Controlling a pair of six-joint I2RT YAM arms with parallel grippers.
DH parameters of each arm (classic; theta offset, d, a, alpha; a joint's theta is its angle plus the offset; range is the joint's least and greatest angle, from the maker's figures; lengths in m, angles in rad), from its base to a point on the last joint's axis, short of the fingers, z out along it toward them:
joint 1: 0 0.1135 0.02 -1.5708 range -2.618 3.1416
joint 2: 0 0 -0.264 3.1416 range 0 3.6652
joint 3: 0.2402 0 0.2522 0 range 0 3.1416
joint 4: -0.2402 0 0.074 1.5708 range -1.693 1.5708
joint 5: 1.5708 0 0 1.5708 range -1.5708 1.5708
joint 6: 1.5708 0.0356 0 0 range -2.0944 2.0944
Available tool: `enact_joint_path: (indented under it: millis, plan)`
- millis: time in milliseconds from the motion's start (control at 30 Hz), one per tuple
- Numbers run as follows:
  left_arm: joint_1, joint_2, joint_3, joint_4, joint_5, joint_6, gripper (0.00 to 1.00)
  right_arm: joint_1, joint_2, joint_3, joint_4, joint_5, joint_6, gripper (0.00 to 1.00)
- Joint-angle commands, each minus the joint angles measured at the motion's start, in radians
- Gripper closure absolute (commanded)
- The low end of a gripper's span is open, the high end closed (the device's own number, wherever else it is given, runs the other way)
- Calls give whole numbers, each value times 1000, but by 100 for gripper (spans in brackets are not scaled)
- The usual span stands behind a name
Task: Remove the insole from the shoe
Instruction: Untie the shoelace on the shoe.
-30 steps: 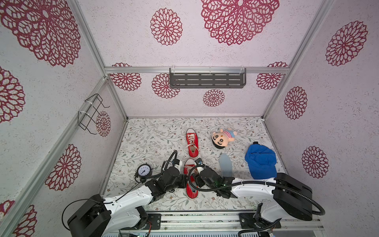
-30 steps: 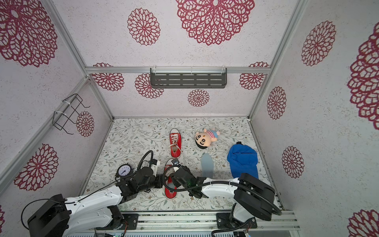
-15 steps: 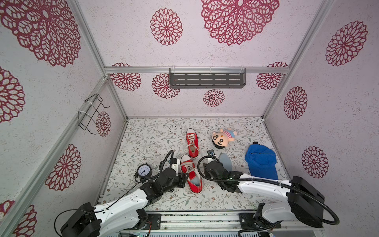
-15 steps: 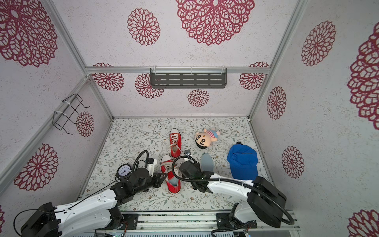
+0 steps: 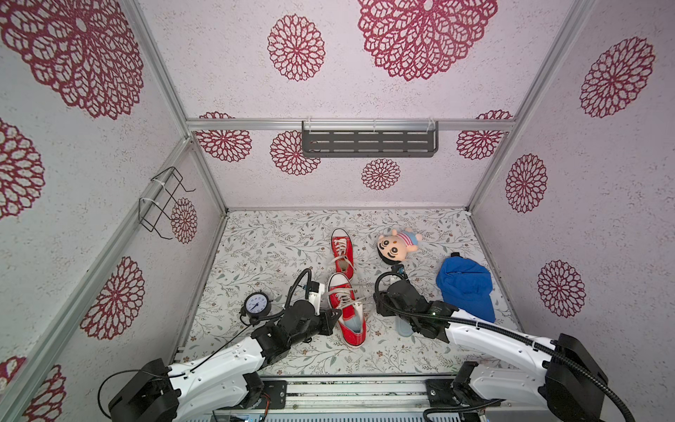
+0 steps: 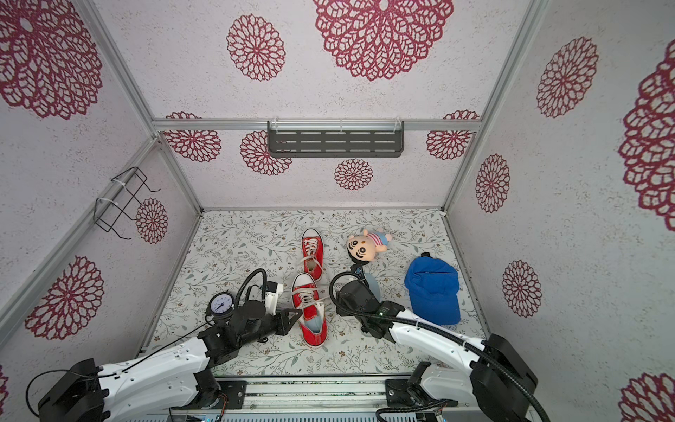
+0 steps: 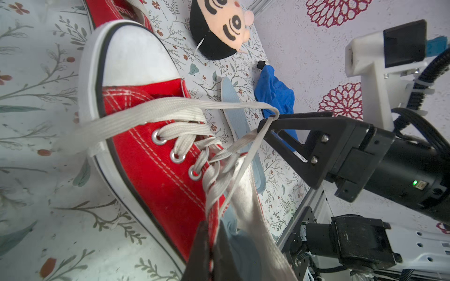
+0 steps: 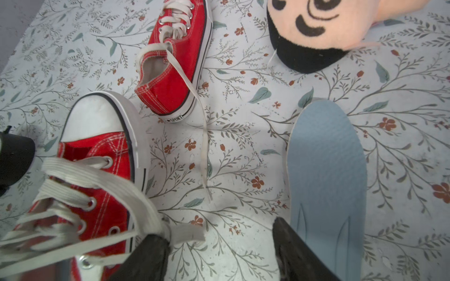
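While the left claw [image 7: 212, 230] pinches the wall of the lower-centre red canvas sneaker [image 5: 346, 314], its pale blue insole [image 5: 353, 323] shows inside; a white flat lace [image 8: 136, 198] drapes over the open right claw [image 8: 218, 231], beside a loose matching insole [image 8: 326, 170].

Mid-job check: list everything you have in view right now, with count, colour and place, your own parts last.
sneakers: two, red with white toe caps; near sneaker between the arms, far sneaker behind it.
insole: one, pale blue, flat on the table right of the near sneaker; more pale blue shows inside that sneaker.
plush doll: one, black hair, right of the far sneaker.
cap: one, blue, table's right side.
clock: one, black with white face, left of the near sneaker.
shelf: one, grey, back wall.
wire rack: one, black, left wall.
table: one, floral cover.
left gripper: shut on the near sneaker's collar.
right gripper: open, a lace draped over one finger, insole beside it.
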Motion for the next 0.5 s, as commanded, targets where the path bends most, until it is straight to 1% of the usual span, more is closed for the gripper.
enact_joint_path:
  millis: [0,67,133,367,433,467]
  plan:
    - [18,25,-31,-48,-76,-6,100,-131,-48,-73,-38,75,-110,24]
    - [17,59,-25,-19,-47,-6,100,-144,-78,-114,116,-160,-179,21]
    - [17,95,-21,10,-26,-8,100,-147,-93,-131,188,-292,-197,17]
    - [12,177,-6,67,3,-25,100,-152,-91,-64,114,-442,-246,13]
    - [11,185,-3,75,11,-25,100,-152,-109,-72,134,-439,-225,13]
    - [10,182,-4,76,15,-23,96,-152,-115,-75,142,-444,-216,13]
